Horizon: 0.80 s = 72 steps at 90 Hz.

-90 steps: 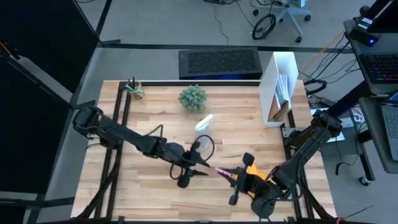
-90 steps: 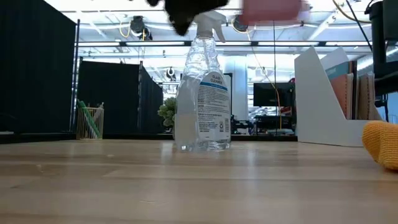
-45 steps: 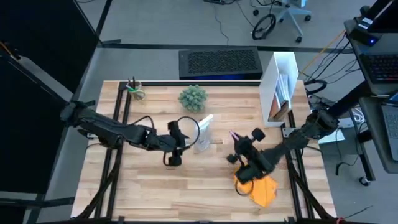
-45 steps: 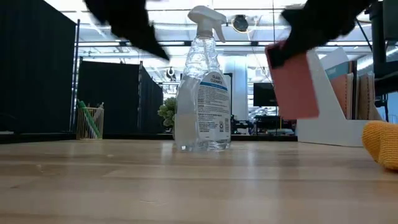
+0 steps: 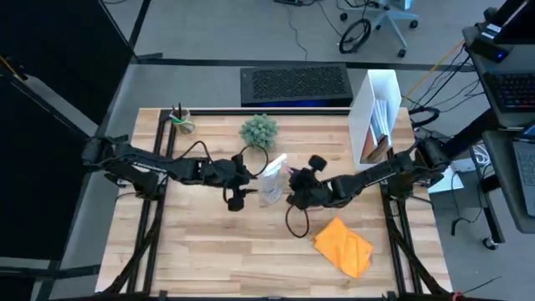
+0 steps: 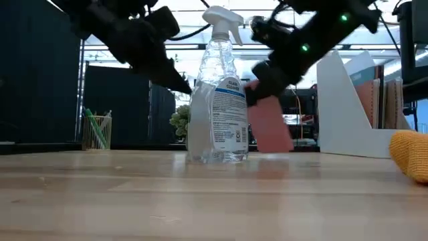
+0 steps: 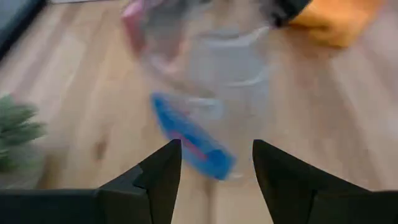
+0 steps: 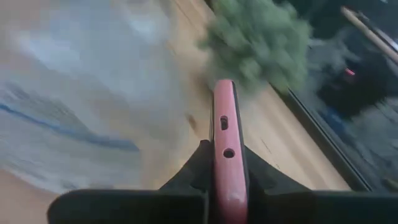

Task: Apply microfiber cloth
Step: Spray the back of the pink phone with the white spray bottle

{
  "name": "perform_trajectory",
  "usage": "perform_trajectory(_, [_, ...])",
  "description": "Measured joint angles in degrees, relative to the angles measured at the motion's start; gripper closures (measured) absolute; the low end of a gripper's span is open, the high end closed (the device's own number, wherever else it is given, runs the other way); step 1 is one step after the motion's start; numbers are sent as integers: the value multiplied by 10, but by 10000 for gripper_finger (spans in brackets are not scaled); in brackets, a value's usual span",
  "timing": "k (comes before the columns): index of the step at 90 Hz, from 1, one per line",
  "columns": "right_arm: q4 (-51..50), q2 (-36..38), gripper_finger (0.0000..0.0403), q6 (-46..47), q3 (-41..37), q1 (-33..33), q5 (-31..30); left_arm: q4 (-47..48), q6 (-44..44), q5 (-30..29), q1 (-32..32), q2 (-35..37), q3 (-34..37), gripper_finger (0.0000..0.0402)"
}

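A: What had changed over that last second?

B: The right end effector (image 5: 294,194) had left the near right part of the desk (image 5: 209,251), where it had been low over the microfiber cloth (image 5: 344,246), and swung in toward the middle. By this moment it was just beside the spray bottle (image 5: 272,179), with its fingers clamped on a pink-cased phone (image 6: 269,125).

A: And the left one?

B: The left end effector (image 5: 236,189) had pulled back from the front centre and sat on the bottle's other side, fingers spread apart, the bottle (image 7: 205,93) straight ahead between them in its own wrist view.

A: So the cloth wasn't in hand.

B: No. It lay alone on the desk, near the front right, well apart from both end effectors. In the low view it showed only as an orange lump (image 6: 411,155) at the right edge.

A: What did that mean for the task?

B: I'd judge the wiping hadn't begun. The arms seemed occupied with the phone and the bottle, probably readying the screen, and the cloth had yet to be picked up.

A: How did the cloth lie?

B: Flat and rumpled, a rough diamond from above. Its long axis ran diagonally, from the corner nearer the desk's centre out toward the front right corner.
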<state>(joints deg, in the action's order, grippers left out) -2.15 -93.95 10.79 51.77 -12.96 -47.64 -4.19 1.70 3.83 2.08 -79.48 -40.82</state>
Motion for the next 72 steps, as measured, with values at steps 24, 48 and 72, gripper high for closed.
perform_trajectory(24, [38,0,394,-25,0,-19,55,-35,-44,43,35,-6,0,217])
perform_trajectory(48, [53,3,394,-107,0,-21,79,-47,-89,34,56,-4,-9,217])
perform_trajectory(72, [-81,120,394,-110,13,-21,56,34,-50,-65,57,84,-27,217])
